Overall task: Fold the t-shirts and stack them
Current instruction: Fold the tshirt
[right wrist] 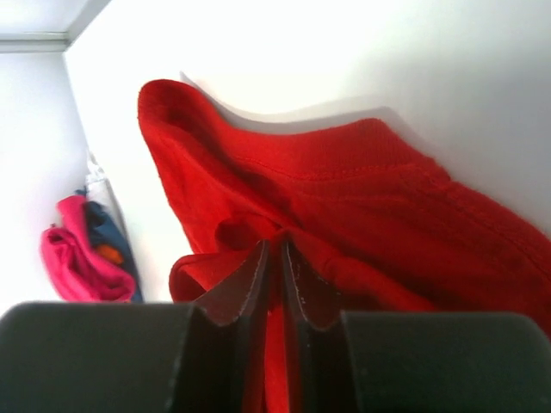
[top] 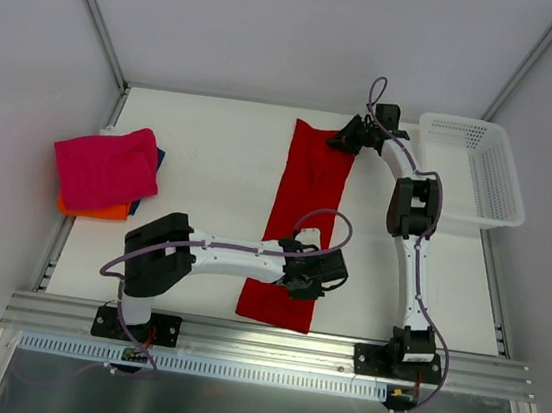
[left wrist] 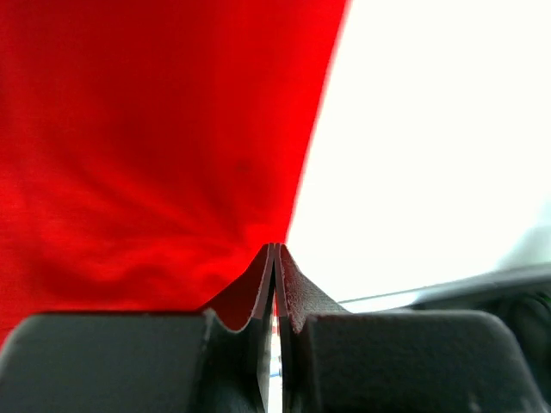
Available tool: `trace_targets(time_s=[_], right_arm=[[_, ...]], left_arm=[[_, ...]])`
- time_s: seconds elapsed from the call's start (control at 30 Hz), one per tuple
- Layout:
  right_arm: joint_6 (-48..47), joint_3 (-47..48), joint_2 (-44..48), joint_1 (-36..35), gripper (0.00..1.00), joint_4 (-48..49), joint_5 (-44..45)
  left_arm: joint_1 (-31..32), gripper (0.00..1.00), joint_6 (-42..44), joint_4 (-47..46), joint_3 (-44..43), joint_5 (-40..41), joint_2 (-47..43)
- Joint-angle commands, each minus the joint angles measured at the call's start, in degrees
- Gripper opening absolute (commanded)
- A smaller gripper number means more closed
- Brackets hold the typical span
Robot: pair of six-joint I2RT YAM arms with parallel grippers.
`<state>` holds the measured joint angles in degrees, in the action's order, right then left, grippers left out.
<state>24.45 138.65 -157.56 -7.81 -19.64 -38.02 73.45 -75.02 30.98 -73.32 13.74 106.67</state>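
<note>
One red t-shirt [top: 309,185], long narrow folded strip.

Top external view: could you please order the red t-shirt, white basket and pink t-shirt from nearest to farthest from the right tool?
1. red t-shirt, held in the right tool, centre.
2. white basket, to the right.
3. pink t-shirt, far left edge.

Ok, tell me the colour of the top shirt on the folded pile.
The top shirt is magenta-pink, shown best in the top external view.
</note>
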Motion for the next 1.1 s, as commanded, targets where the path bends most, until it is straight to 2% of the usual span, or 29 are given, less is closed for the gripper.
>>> trace_targets(time_s=[0.0, 0.17, 0.23, 0.27, 0.3, 0.37, 0.43, 0.53, 0.63, 0.67, 0.73, 0.8, 0.87, 0.93, 0.97, 1.0, 1.07], right_arm=[[4.7, 2.1, -2.2, -1.9, 0.14, 6.0, -4.9], [4.7, 2.4, -2.7, -3.2, 0.15, 9.0, -7.4], [3.8, 1.0, -1.4, -3.3, 0.22, 10.9, -7.9], [3.1, -0.1, -0.2, -3.2, 0.28, 11.5, -7.6], [1.8, -1.4, 3.1, -3.2, 0.38, 12.1, -7.1], [-3.2, -5.2, 7.5, -2.9, 0.46, 12.2, -3.8], [-8.2, -9.2, 15.6, -1.9, 0.62, 12.1, 0.3], [-12.4, -11.2, 25.5, 0.0, 0.67, 9.9, 4.8], [-15.5, -11.8, 34.1, 1.9, 0.70, 6.5, 7.1], [-16.8, -13.7, 36.2, 2.2, 0.71, 4.9, 8.1], [-18.1, -17.0, 41.9, 2.4, 0.72, 2.0, 11.3], [-19.9, -20.5, 45.2, 1.9, 0.72, -0.3, 12.2], [-20.4, -29.0, 50.2, 1.3, 0.72, 0.6, 13.3], [-20.6, -35.3, 53.1, 0.5, 0.71, 2.2, 15.9], [-20.8, -40.8, 55.1, -0.3, 0.70, 3.7, 16.6], [-20.7, -42.9, 55.9, -0.7, 0.70, 3.9, 17.4], [-21.2, -47.6, 56.6, -1.8, 0.62, 3.9, 19.5]], left_arm=[[1.0, 0.00, 3.7, 1.0, -4.9, 0.7, 1.3], [2.0, 0.00, 6.6, 1.1, -7.9, 3.5, 1.5], [1.9, 0.00, 8.5, 1.4, -6.8, 7.9, 0.1], [1.7, 0.00, 8.9, 1.5, -6.1, 10.2, -2.6], [1.4, 0.00, 9.5, 1.7, -5.3, 12.6, -4.3], [0.6, 0.00, 13.0, 2.2, -3.5, 19.2, -9.4], [-2.1, 0.00, 16.9, 2.4, -0.9, 22.2, -13.1], [-6.6, 0.16, 21.3, 2.5, 3.8, 26.1, -20.9], [-9.7, 0.24, 24.6, 2.4, 8.5, 29.1, -28.3], [-10.3, 0.36, 25.0, 2.3, 9.5, 28.6, -31.3], [-11.1, 0.46, 25.9, 2.2, 11.9, 27.7, -34.5], [-11.2, 0.49, 26.5, 2.2, 13.3, 27.0, -35.6], [-11.6, 0.43, 28.1, 1.6, 13.4, 27.4, -35.5], [-14.2, 0.31, 31.6, -0.9, 12.9, 24.9, -34.3], [-15.7, 0.18, 36.4, -3.0, 12.6, 22.5, -33.8], [-17.6, 0.11, 38.1, -7.1, 12.3, 15.6, -33.3], [-23.8, 0.00, 40.1, -10.1, 11.5, 10.0, -31.5]])
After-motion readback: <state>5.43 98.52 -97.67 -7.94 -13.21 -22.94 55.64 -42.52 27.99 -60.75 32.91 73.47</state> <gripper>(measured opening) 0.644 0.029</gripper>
